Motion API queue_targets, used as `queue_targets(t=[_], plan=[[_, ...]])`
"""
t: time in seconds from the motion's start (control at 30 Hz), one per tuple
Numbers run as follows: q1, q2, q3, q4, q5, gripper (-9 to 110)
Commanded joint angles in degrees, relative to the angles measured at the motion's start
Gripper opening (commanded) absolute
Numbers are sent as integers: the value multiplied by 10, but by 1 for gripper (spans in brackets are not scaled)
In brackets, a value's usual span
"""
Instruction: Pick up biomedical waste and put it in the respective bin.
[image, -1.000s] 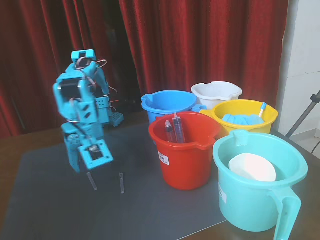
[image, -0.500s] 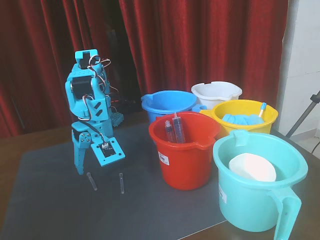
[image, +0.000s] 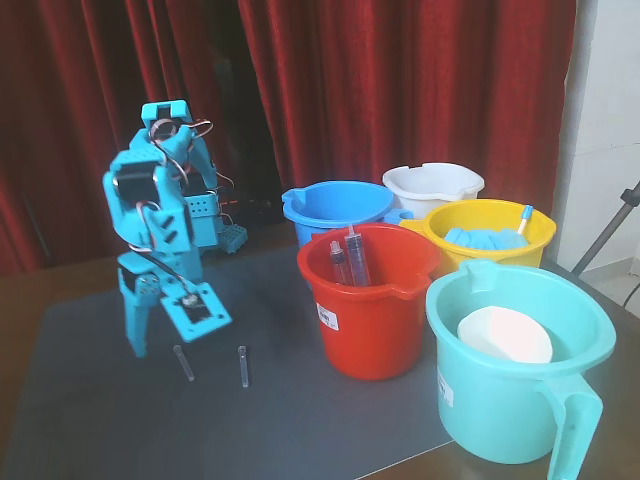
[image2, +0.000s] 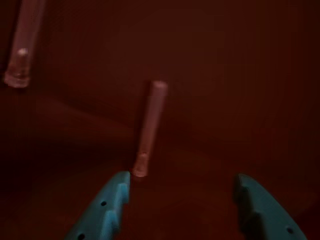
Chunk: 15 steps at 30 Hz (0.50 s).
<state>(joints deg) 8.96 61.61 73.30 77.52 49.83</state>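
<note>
Two small clear tubes, the biomedical waste, lie on the dark mat: one (image: 184, 362) just below my gripper (image: 162, 343), the other (image: 242, 366) a little to its right. My gripper points down at the mat and stands open, holding nothing. In the wrist view one tube (image2: 150, 127) lies lengthwise ahead, its near end beside the left fingertip (image2: 117, 192) of the gripper (image2: 182, 187). The second tube (image2: 22, 45) shows at the top left. The white bucket (image: 432, 185), the respective bin, stands at the back right.
A blue bucket (image: 337, 205), a yellow bucket (image: 488, 235), a red bucket (image: 370, 300) holding syringes (image: 350, 258), and a teal bucket (image: 520, 360) crowd the right half. Red curtains hang behind. A tripod leg (image: 610, 235) stands at the far right.
The arm swung right and rose, then came back left and lower. The gripper now hangs left of the left tube. Both tubes have stayed put.
</note>
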Motion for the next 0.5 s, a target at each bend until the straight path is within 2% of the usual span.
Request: queue_targets(t=[0.0,0.47], plan=[[9,8,2,-6,-11,23],[9,7,13,-7,-35,22]])
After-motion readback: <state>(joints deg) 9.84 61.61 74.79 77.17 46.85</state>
